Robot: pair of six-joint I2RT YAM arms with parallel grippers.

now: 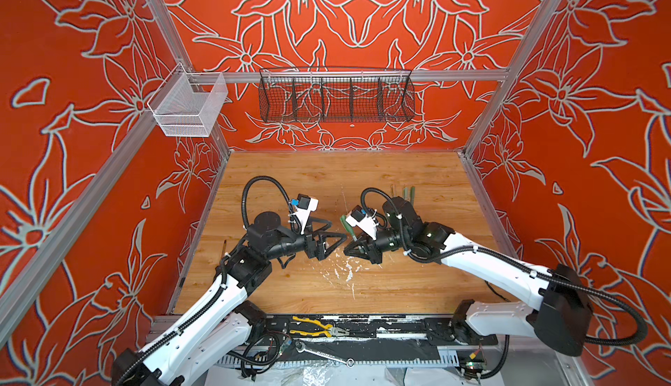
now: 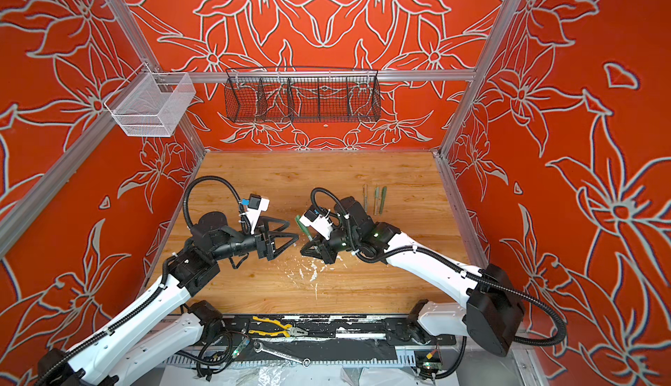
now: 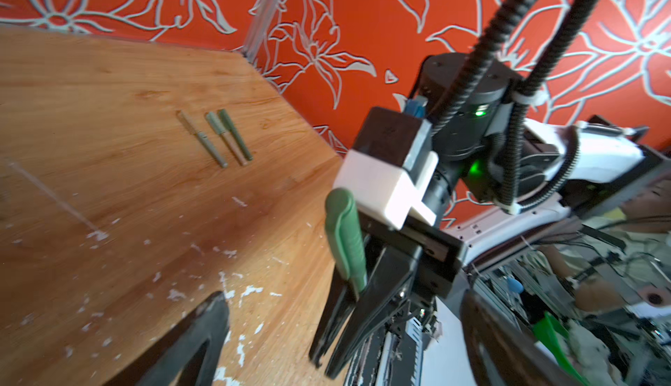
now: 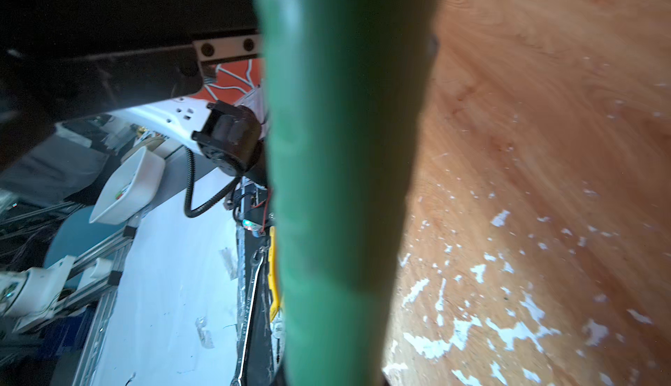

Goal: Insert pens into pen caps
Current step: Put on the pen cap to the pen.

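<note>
Logged left fingers [image 1: 336, 235] released, just beside green pen [image 3: 345, 235] | found it clenched in right fingers [image 3: 363, 315] | spotted three pens [image 3: 221, 137] flat on tabletop [image 3: 109, 130], well apart from green pen

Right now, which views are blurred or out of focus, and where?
Right wrist view: the green pen sits too near the lens, soft and unfocused. Left wrist view: the right gripper looks slightly smeared; the table is sharper. Both top views: sharp, evenly lit.

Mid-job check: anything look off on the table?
Of three thin capped pens lying side by side, two pair tan with green, so they look mismatched. White chipped flecks scar the wooden tabletop.
</note>
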